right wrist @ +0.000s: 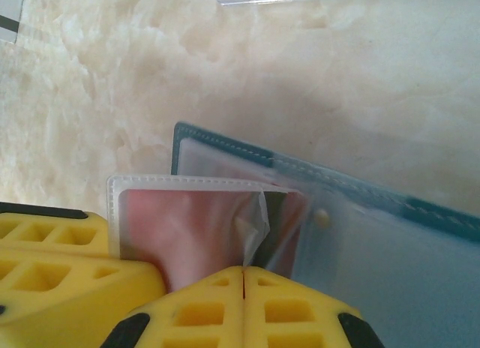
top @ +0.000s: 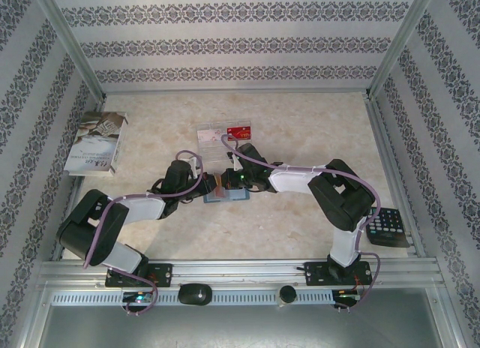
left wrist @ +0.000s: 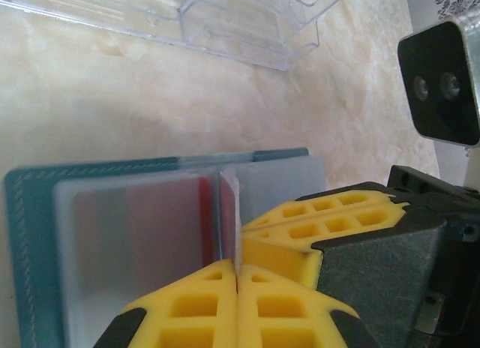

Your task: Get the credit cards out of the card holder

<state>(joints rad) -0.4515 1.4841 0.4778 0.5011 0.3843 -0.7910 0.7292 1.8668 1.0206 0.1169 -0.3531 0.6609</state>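
Yellow fingertips point(left wrist: 195, 307) of both arms are pinched on the open holder point(top: 229, 197), mid-table.

Left gripper point(left wrist: 237, 271) nips one thin upright clear leaf by its edge. Right gripper point(right wrist: 244, 273) is pressed together on a curled leaf over a red card point(right wrist: 187, 220). The holder lies flat with its teal border showing, a bare strip between it and the tray point(top: 212, 135). Open table point(top: 315, 130) spreads right. The booklet point(top: 95, 142) and calculator point(top: 386, 228) sit well apart at the sides.
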